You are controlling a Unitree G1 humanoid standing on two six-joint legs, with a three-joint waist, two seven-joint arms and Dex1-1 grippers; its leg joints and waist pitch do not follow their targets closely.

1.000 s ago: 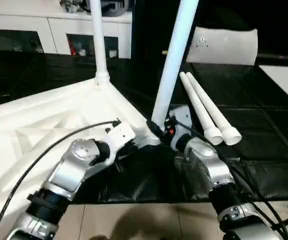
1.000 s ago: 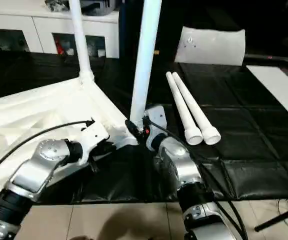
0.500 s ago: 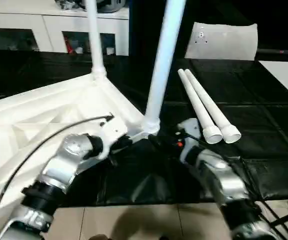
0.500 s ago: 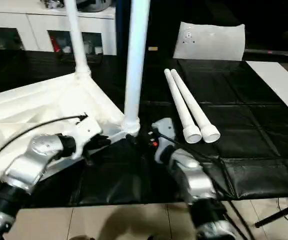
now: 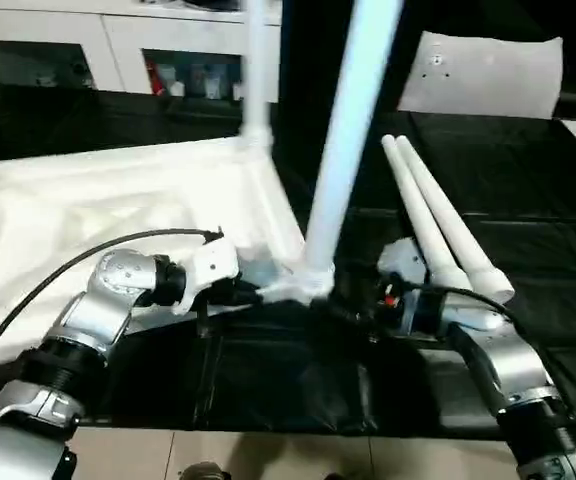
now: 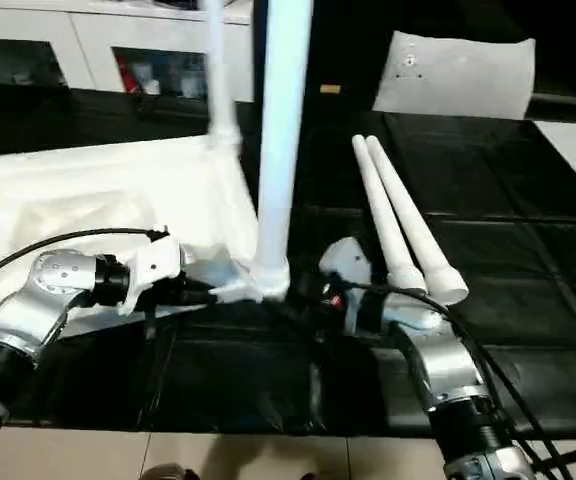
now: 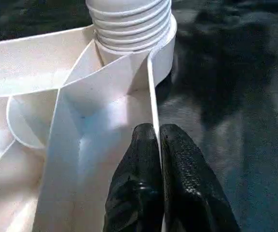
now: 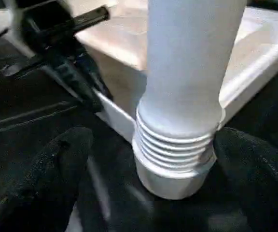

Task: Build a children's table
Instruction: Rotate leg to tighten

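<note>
White plastic everywhere: our table top (image 5: 118,215) lies upside down on the black padded floor mat (image 5: 528,200), its ribbed underside facing up, a web of thin walls and smooth hollows. Its long side runs from the near corner away to our left.

Two legs already stand in corner sockets, both pointing straight up. The near leg (image 5: 353,130) is a smooth tapered tube; at its foot we see coarse screw threads (image 8: 175,145) showing above the round socket (image 8: 170,181), so it is not fully seated. The far leg (image 5: 258,60) rises from the corner behind it.

Two loose legs (image 6: 403,215) lie side by side, touching, on the mat to our right of the near corner. Their long axes run away from us, wide collared ends toward us, narrow tips far.

Our left hand (image 7: 153,193) has its black fingers pressed together on the thin upright edge wall of the top, just beside the near socket. Our right hand (image 8: 153,164) is spread wide, one finger (image 8: 52,164) on each side of the threaded leg foot, not touching it.

A flat whitish panel (image 5: 483,75) lies beyond the loose legs.
</note>
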